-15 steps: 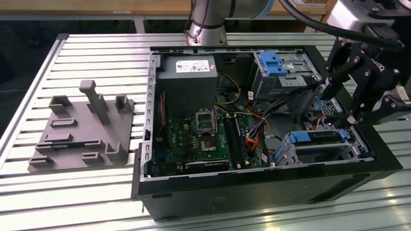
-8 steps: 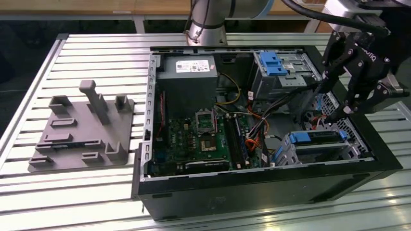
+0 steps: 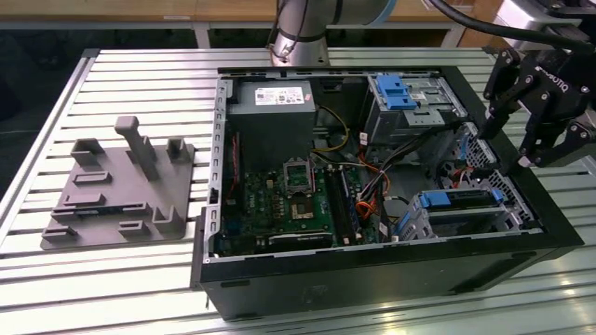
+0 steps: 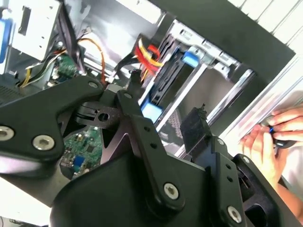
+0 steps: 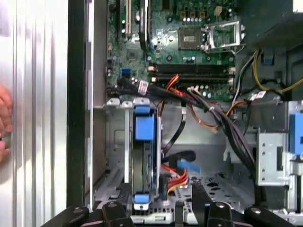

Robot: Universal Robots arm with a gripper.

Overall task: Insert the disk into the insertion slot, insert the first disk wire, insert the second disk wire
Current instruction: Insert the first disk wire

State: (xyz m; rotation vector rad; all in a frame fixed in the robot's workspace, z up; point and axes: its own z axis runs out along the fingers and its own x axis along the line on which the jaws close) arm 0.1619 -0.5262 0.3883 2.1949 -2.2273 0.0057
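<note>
One disk (image 3: pixel 454 200) sits in one drive cage (image 3: pixel 484 222) at the computer case's (image 3: pixel 373 279) near corner, on the exterior view's right. One gripper (image 3: pixel 498 149) hangs above that rim, well apart from the disk, its two fingers spread and holding nothing.

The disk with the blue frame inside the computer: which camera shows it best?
The first wrist view: it looks straight down on the disk in its metal cage, unobstructed. The exterior view shows the disk from the side, near the case's corner. The second wrist view shows the disk partly behind the robot's jaws.
</note>
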